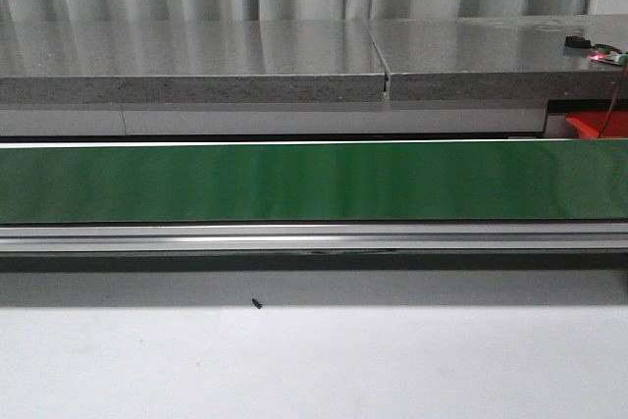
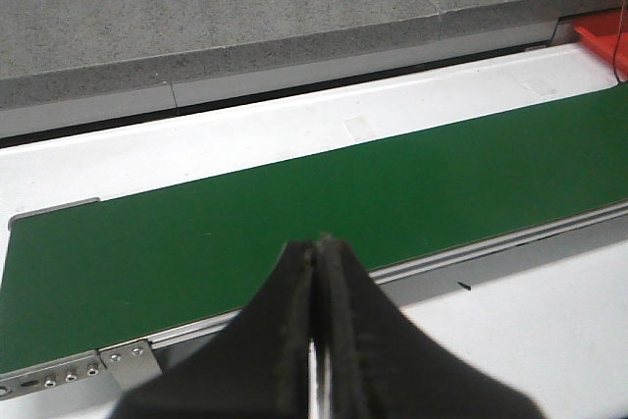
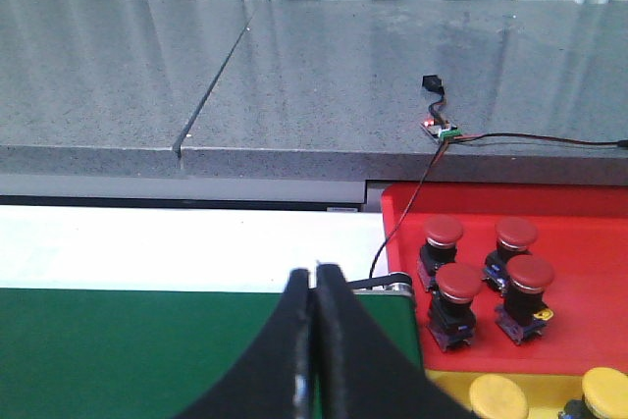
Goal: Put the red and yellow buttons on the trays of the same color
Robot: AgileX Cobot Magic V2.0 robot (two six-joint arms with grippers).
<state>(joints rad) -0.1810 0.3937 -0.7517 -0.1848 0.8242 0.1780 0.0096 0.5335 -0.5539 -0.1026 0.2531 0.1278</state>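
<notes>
In the right wrist view a red tray (image 3: 589,213) holds several red buttons (image 3: 458,285). A yellow tray (image 3: 549,385) beside it holds two yellow buttons (image 3: 497,396). My right gripper (image 3: 315,274) is shut and empty, above the end of the green belt (image 3: 147,350) next to the red tray. My left gripper (image 2: 319,244) is shut and empty, above the near edge of the green belt (image 2: 294,193). A corner of the red tray shows in the front view (image 1: 594,127) and in the left wrist view (image 2: 601,38). No button lies on the belt. Neither gripper shows in the front view.
A grey stone counter (image 1: 294,56) runs behind the belt (image 1: 314,182). A small circuit board with a red light and wires (image 3: 442,129) lies on it near the red tray. A tiny black speck (image 1: 256,303) lies on the white table in front of the belt's metal rail (image 1: 314,237).
</notes>
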